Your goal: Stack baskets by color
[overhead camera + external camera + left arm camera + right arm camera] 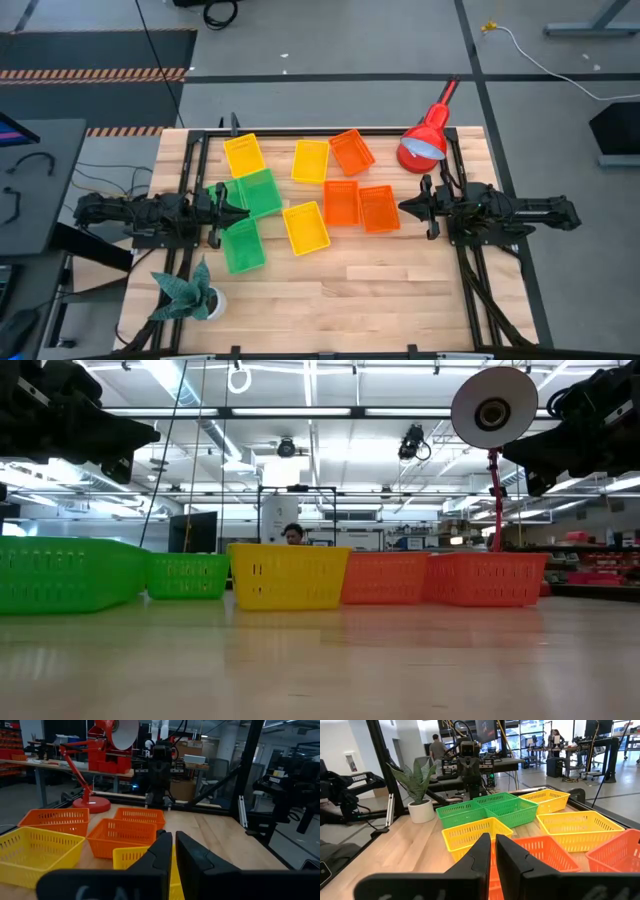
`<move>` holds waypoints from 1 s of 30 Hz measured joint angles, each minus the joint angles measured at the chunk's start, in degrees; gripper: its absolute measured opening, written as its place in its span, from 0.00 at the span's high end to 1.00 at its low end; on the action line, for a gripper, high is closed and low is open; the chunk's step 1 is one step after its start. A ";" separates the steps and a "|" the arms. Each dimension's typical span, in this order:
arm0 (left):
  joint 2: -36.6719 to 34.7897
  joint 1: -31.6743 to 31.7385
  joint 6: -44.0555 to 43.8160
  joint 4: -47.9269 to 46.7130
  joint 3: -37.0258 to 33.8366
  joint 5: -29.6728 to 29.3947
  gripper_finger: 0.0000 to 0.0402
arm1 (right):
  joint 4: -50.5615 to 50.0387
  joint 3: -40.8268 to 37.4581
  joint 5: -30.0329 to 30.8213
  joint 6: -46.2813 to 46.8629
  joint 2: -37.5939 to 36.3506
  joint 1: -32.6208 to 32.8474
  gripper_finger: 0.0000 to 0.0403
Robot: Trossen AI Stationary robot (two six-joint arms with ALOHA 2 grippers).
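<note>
Baskets [310, 195] are spread unstacked mid-counter [400, 290], both left gripper [243, 211] and right gripper [403, 207] parked with fingers closed and empty; fingers should be opened before one rim is approached squarely.

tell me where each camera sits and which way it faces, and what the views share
High view: above the table, looking straight down; both arms show, left gripper and right gripper shut.
Low view: at table-top height, looking level across at the baskets; arms hang dark in the upper corners.
Left wrist view: on the left arm, facing the right arm past its own shut fingers.
Right wrist view: on the right arm, facing the left arm and plant.
Shared: the red lamp shows in the high, low and left wrist views.
</note>
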 joint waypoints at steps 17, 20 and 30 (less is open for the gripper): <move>0.02 0.02 0.02 -0.02 0.00 0.00 0.92 | 6.02 0.00 4.89 1.96 0.01 -0.32 0.92; 0.00 0.02 0.00 0.00 0.00 0.00 0.93 | 6.07 0.00 3.78 7.15 0.01 -0.06 0.92; 0.02 0.02 0.00 -0.04 0.00 -0.02 0.90 | 14.94 0.00 6.80 20.67 0.45 0.15 0.92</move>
